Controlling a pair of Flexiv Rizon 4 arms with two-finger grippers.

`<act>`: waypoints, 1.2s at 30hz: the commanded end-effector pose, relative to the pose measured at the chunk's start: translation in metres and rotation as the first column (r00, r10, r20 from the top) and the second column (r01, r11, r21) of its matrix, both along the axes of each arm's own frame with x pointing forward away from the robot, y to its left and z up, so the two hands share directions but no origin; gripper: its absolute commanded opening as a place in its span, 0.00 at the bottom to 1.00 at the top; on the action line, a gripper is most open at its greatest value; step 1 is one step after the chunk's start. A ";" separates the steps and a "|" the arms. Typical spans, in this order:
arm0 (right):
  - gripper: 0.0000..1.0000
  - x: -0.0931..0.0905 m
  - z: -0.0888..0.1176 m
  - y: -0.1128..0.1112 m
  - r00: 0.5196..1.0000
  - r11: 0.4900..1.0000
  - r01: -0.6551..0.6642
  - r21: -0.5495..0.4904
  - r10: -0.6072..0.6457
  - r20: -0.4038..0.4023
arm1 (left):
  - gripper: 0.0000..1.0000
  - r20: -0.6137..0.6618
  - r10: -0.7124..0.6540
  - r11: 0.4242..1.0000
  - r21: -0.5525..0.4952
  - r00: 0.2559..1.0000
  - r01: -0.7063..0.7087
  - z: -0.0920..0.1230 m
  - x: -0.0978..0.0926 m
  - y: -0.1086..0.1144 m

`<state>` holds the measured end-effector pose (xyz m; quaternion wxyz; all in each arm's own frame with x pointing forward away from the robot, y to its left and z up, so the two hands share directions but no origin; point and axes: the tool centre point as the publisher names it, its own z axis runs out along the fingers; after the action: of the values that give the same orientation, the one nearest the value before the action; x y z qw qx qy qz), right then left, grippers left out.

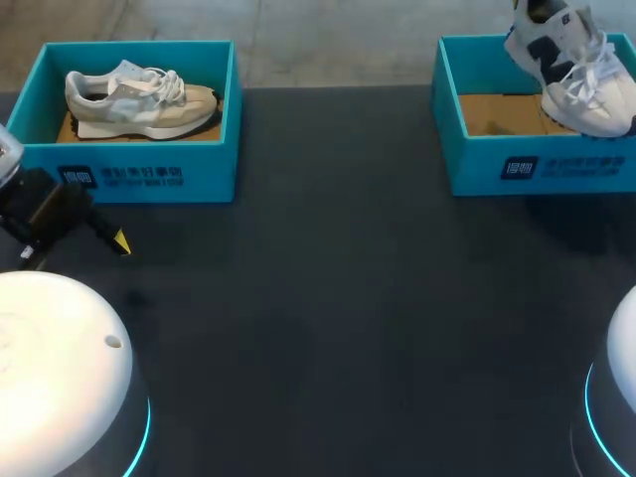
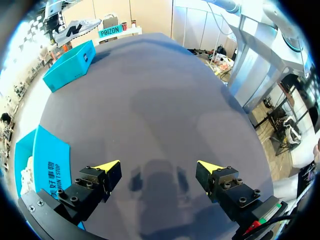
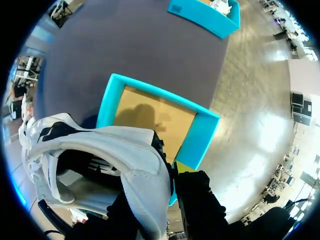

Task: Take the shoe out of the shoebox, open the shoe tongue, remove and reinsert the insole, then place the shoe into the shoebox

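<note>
A white and navy shoe [image 1: 571,65] hangs tilted above the right teal shoebox [image 1: 517,164], whose cardboard floor is bare. In the right wrist view my right gripper [image 3: 169,175] is shut on the white shoe [image 3: 115,155] at its heel collar, one finger inside and one outside, over the open shoebox [image 3: 202,135]. My left gripper [image 1: 119,241] rests low over the table in front of the left shoebox [image 1: 139,164], which holds a beige shoe [image 1: 139,99]. In the left wrist view the left gripper [image 2: 159,167] stands open with only the table between its fingers.
Dark tabletop [image 1: 338,298] stretches between the two boxes. My arms' white bases sit at the near left [image 1: 50,368] and near right [image 1: 621,397]. From the left wrist, the left box [image 2: 47,167] lies beside the gripper and the right box [image 2: 70,62] far ahead.
</note>
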<state>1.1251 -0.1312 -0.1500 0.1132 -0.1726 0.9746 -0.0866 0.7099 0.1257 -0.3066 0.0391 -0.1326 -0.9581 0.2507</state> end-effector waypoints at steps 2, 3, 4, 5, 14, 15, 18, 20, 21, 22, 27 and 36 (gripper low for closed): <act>0.00 0.018 -0.002 -0.012 1.000 0.999 0.017 0.029 -0.017 -0.003 | 1.00 0.001 0.000 1.000 0.002 1.000 0.000 0.000 -0.001 0.000; 0.00 0.023 -0.003 -0.015 1.000 0.999 0.025 0.027 -0.025 -0.004 | 1.00 0.001 0.000 1.000 0.002 1.000 0.000 0.000 -0.001 0.000; 0.00 0.026 -0.003 -0.017 1.000 0.999 0.029 0.023 -0.029 -0.005 | 1.00 0.001 0.000 1.000 0.002 1.000 0.000 0.000 -0.001 0.000; 0.00 0.030 -0.003 -0.019 0.999 0.999 0.033 0.017 -0.033 -0.003 | 1.00 0.001 0.000 1.000 0.002 1.000 0.000 0.000 -0.001 0.000; 0.00 0.047 -0.006 -0.029 0.997 0.997 0.072 -0.015 -0.072 -0.010 | 1.00 0.001 0.000 1.000 0.002 1.000 0.000 0.000 -0.001 0.000; 0.00 0.047 -0.005 -0.031 0.994 0.994 0.107 -0.007 -0.107 -0.005 | 1.00 0.001 0.000 1.000 0.002 1.000 0.000 0.000 -0.001 0.000; 0.00 0.048 -0.003 -0.040 0.973 0.972 0.232 0.026 -0.232 0.003 | 1.00 0.001 0.000 1.000 0.002 1.000 0.000 0.000 -0.001 0.000; 0.00 0.047 -0.002 -0.047 0.952 0.951 0.306 0.036 -0.306 0.006 | 1.00 0.001 0.000 1.000 0.002 1.000 0.000 0.000 -0.001 0.000; 0.00 0.046 -0.001 -0.050 0.938 0.936 0.347 0.051 -0.348 0.004 | 1.00 0.001 0.000 1.000 0.002 1.000 0.000 0.000 -0.001 0.000; 0.00 0.045 -0.001 -0.053 0.929 0.927 0.369 0.063 -0.371 0.009 | 1.00 0.001 0.000 1.000 0.002 1.000 0.000 0.000 -0.001 0.000; 0.00 0.039 -0.005 -0.068 0.821 0.816 0.566 0.117 -0.571 0.015 | 1.00 0.001 0.000 1.000 0.002 1.000 0.000 0.000 -0.001 0.000; 0.00 0.027 -0.015 -0.093 0.505 0.497 0.857 0.135 -0.863 -0.025 | 1.00 0.001 0.000 1.000 0.002 1.000 0.000 0.000 -0.001 0.000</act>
<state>1.1555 -0.2217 -0.1659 0.1032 0.2007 0.9716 -0.0708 0.7099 0.1256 -0.3066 0.0391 -0.1326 -0.9581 0.2507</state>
